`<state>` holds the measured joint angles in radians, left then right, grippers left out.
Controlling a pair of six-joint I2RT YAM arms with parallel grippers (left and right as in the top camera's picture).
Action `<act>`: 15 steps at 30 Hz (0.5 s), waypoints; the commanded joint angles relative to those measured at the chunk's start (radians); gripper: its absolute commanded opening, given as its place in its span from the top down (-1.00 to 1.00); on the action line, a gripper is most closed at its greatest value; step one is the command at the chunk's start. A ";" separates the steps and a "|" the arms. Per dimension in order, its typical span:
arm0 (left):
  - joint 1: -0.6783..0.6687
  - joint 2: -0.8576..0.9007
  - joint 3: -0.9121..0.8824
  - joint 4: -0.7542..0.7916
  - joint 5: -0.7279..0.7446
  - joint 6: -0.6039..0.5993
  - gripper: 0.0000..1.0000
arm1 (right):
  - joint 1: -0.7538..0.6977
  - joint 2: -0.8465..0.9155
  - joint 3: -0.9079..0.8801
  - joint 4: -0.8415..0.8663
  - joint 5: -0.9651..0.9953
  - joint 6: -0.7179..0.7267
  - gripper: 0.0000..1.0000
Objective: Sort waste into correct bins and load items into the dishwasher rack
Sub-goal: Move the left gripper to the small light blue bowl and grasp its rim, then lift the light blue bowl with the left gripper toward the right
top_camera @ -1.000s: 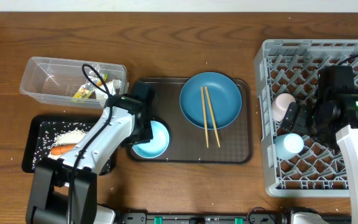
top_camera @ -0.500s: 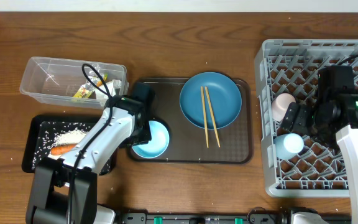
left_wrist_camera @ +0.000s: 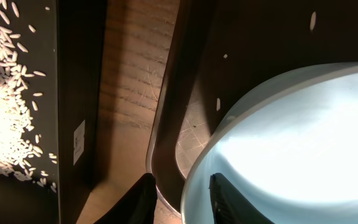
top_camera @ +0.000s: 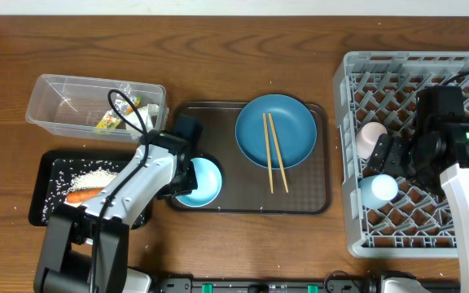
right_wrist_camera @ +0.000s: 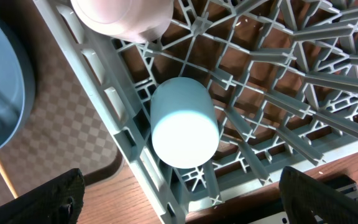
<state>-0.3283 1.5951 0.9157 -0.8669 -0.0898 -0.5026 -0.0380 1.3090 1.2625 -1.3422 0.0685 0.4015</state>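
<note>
The light blue bowl sits at the left end of the brown serving tray. My left gripper straddles its left rim. In the left wrist view one finger is inside the bowl and the other is outside, a gap off the rim, so the gripper is open. The blue plate carries two chopsticks. My right gripper hangs wide open over the dishwasher rack, above the light blue cup and beside the pink cup, holding nothing.
The clear tub at the back left holds a yellow-green wrapper. Below it the black tray holds rice and the carrot. The black tray's edge lies just left of the serving tray.
The left jaws have narrowed around the bowl's rim and the left wrist has shifted slightly. The right arm and both cups have not moved.
</note>
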 commanded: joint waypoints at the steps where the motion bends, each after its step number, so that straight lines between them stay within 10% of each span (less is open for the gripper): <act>1: 0.005 -0.001 -0.005 0.006 -0.013 -0.012 0.43 | -0.002 -0.002 0.016 -0.001 0.010 0.002 -0.98; 15: 0.005 -0.001 -0.005 0.020 0.003 -0.012 0.78 | -0.002 -0.002 0.016 -0.001 0.010 0.002 -0.99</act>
<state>-0.3283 1.5951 0.9157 -0.8459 -0.0814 -0.5049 -0.0380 1.3090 1.2625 -1.3422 0.0685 0.4015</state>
